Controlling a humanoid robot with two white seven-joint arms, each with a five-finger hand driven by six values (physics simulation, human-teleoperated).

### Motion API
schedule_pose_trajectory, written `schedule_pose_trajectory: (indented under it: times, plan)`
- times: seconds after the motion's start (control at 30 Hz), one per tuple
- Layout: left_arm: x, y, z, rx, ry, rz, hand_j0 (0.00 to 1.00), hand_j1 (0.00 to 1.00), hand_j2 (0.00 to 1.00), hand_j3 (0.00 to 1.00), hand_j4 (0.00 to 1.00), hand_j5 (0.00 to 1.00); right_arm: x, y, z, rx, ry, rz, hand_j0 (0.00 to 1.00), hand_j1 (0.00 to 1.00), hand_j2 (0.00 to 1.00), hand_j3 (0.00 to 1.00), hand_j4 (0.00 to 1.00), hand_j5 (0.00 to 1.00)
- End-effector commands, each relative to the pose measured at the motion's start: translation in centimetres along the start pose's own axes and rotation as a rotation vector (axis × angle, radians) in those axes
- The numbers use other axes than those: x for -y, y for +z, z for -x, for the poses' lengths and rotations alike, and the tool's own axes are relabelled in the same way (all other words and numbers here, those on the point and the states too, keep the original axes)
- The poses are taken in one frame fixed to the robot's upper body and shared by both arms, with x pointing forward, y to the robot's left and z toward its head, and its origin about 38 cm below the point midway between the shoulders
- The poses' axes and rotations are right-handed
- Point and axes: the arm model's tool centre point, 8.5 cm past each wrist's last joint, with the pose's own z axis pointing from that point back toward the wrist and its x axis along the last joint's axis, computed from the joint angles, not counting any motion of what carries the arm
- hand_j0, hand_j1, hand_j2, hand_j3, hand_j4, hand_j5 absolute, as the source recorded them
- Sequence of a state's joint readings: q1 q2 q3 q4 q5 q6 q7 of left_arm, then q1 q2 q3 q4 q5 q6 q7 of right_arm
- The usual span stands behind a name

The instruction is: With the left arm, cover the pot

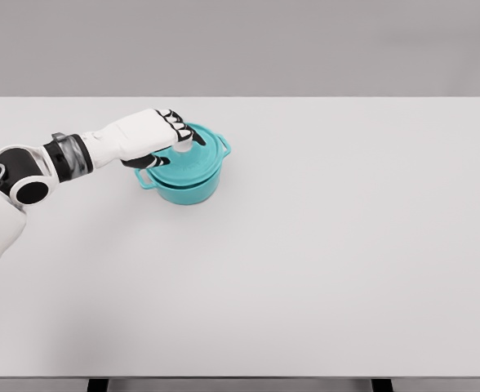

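A teal pot [188, 186] with two side handles stands on the white table [322, 245], left of the middle. Its teal lid [199, 159] lies on top of the pot, with a pale knob [184, 147] in its centre. My left hand [175, 135] reaches in from the left and sits over the lid, fingers curled around the knob. The hand hides the lid's left part. No right arm shows.
The table's far edge runs just behind the pot. Open white tabletop stretches to the right and toward the front. Dark table legs [98, 385] show at the bottom edge.
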State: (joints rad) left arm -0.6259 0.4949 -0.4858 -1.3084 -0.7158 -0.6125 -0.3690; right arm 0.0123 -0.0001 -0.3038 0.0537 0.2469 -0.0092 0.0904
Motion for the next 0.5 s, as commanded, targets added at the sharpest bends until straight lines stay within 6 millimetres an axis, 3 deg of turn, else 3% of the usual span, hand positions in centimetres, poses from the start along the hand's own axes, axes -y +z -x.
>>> schedule_pose_trajectory:
  times: [0.0,0.27,0.47]
  plan:
    - [-0.1,0.0,0.0,-0.001,0.005,-0.003,0.79,0.79,0.79,0.79,0.79,0.79,0.0,0.0,0.0,0.000,0.000,0.000,1.00,1.00,1.00,1.00,1.00,1.00]
    - [-1.0,0.1,-0.3,0.012,-0.016,-0.024,0.81,0.81,0.81,0.81,0.81,0.81,0.0,0.0,0.0,0.000,0.000,0.000,1.00,1.00,1.00,1.00,1.00,1.00]
    - [-2.4,1.9,0.3,0.001,-0.035,-0.043,0.81,0.81,0.81,0.81,0.81,0.81,0.0,0.0,0.0,0.000,0.000,0.000,1.00,1.00,1.00,1.00,1.00,1.00]
